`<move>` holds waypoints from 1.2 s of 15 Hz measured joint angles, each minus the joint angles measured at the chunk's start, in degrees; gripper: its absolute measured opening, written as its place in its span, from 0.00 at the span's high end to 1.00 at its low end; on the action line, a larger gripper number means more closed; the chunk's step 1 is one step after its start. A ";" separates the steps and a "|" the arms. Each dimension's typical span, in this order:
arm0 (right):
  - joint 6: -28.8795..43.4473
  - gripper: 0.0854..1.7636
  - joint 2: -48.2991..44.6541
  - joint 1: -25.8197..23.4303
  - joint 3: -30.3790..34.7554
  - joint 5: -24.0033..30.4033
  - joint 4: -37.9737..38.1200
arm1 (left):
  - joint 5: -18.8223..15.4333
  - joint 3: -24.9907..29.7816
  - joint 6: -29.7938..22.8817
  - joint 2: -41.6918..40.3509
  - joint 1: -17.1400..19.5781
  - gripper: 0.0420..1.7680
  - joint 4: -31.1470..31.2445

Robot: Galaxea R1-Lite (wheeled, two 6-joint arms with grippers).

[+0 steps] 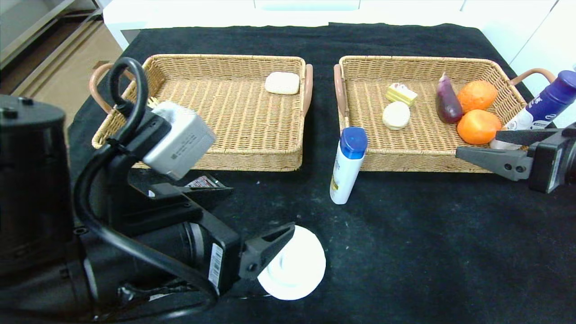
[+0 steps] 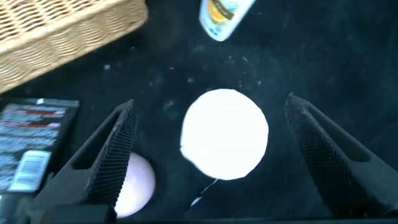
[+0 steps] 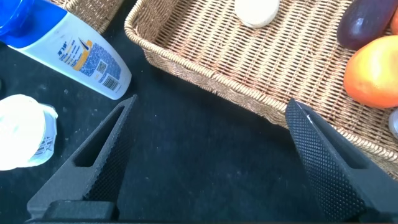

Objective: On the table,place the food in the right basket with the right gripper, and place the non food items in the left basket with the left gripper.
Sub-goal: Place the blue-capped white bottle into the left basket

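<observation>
My left gripper (image 1: 274, 256) hangs over the round white dish (image 1: 294, 270) near the table's (image 1: 427, 252) front edge, fingers spread wide either side of it. A pinkish-mauve bun (image 2: 134, 183) sits just beside one finger; black tube w/ barcode label (image 1: 202, 182) lies nearby by the left basket (image 1: 202, 159). Blue-capped white bottle (image 1: 347, 164) stands in front of the gap btwn the baskets. In the right basket (image 1: 355, 67): yellow cake slice (image 1: 401, 93) and cream-white bun (image 1: 396, 115). My right gripper (image 1: 488, 148) hovers at that basket's front corner, fingers spread, holding nothing.
</observation>
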 joint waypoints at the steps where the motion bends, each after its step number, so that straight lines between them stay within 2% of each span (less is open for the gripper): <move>1: 0.05 0.04 -0.02 -0.02 0.00 0.00 -0.05 | 0.28 -0.09 -0.04 0.99 -0.73 0.03 -1.23; 3: 0.02 0.04 0.00 -0.04 0.00 0.00 -0.02 | 1.95 -0.39 -0.15 3.52 -2.04 0.03 -3.52; 4: -0.01 0.04 -0.02 -0.06 0.01 -0.02 -0.05 | 3.91 -0.54 -0.23 5.05 -2.74 0.03 -5.10; 8: 0.00 0.04 0.00 -0.09 0.01 0.00 -0.09 | 8.55 -0.96 -0.76 10.51 -4.66 0.03 -13.79; 12: -0.04 0.04 0.01 -0.26 0.01 -0.11 -0.09 | 11.61 -3.58 -1.07 15.04 -6.45 0.03 -14.67; 18: -0.04 0.04 0.09 -0.35 -0.07 -0.21 -0.20 | 15.71 -9.35 -4.19 20.81 -7.90 0.03 -14.85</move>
